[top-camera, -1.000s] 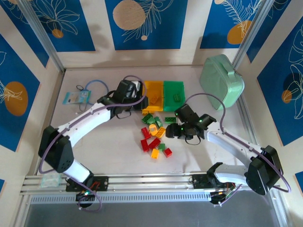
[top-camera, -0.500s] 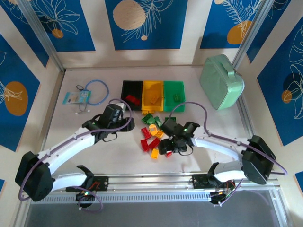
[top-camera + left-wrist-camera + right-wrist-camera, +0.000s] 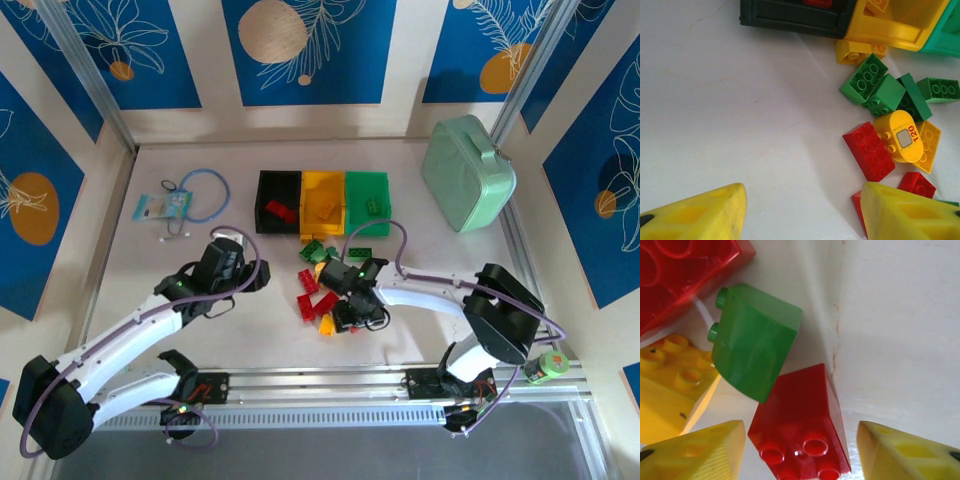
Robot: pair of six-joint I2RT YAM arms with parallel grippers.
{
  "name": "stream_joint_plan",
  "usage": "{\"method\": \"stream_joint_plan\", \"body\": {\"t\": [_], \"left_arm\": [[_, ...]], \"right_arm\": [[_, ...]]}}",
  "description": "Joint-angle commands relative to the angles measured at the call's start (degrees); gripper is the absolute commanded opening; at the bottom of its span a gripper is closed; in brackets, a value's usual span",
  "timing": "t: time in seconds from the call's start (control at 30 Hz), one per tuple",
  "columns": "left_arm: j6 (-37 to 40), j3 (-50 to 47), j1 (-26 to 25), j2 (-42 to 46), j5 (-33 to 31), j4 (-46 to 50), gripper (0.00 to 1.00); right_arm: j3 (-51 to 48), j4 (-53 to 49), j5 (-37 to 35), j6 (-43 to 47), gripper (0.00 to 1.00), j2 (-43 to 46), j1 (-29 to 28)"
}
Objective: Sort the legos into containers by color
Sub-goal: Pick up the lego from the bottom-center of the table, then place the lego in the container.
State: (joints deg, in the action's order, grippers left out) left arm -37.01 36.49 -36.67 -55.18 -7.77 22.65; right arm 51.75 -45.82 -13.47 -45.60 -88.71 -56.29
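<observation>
The right gripper [image 3: 802, 452] is hovering close over the white table [image 3: 900, 330], its yellow fingers [image 3: 695, 452] standing apart on either side of a small red lego [image 3: 800, 415], with a gap showing at the right finger. A green sloped lego [image 3: 755, 340] is touching that brick's upper left edge. A yellow lego [image 3: 670, 385] is lying just beside the green one, under a larger red lego [image 3: 685, 275].

The left arm [image 3: 120, 335] and right arm [image 3: 425, 293] are alike: smooth white curved link shells between bulky rounded black joint housings, black bases, a thin purple-grey cable [image 3: 375, 222] looping loosely along each, and yellow wedge-shaped fingers [image 3: 695, 215] with shallow recessed pockets in them.
</observation>
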Motion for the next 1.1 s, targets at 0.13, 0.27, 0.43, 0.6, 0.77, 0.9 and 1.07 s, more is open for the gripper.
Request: {"method": "stream_joint_plan", "body": {"t": [0.13, 0.27, 0.43, 0.6, 0.77, 0.9, 1.07], "left_arm": [[-0.3, -0.9, -0.3, 1.0, -2.0, 2.0, 0.62], [-0.2, -1.4, -0.3, 1.9, -2.7, 2.6, 0.62], [-0.5, -2.8, -0.3, 3.7, -2.0, 2.5, 0.62], [-1.5, -3.9, -0.3, 6.0, -1.0, 3.4, 0.62], [-2.6, -5.1, -0.3, 10.9, -1.9, 6.7, 0.62], [-3.9, -6.8, -0.3, 15.1, -1.9, 8.7, 0.62], [-4.8, -8.2, -0.4, 17.2, -1.5, 10.2, 0.62]], "right_arm": [[3.4, -2.3, -1.8, 0.2, 0.35, -2.0, -0.8], [5.6, -6.6, -4.1, -0.8, 0.24, 0.1, -1.7], [12.6, -10.3, -5.4, 1.6, 0.24, 2.8, -0.5], [24.5, -9.3, -4.1, 7.8, 0.24, -1.6, 5.5], [42.0, -10.8, -2.5, 14.2, 0.25, -13.4, 9.6], [54.8, -11.4, 0.1, 17.1, 0.25, -23.0, 12.4], [72.0, -15.0, 2.1, 19.3, 0.25, -35.2, 14.0]]}}
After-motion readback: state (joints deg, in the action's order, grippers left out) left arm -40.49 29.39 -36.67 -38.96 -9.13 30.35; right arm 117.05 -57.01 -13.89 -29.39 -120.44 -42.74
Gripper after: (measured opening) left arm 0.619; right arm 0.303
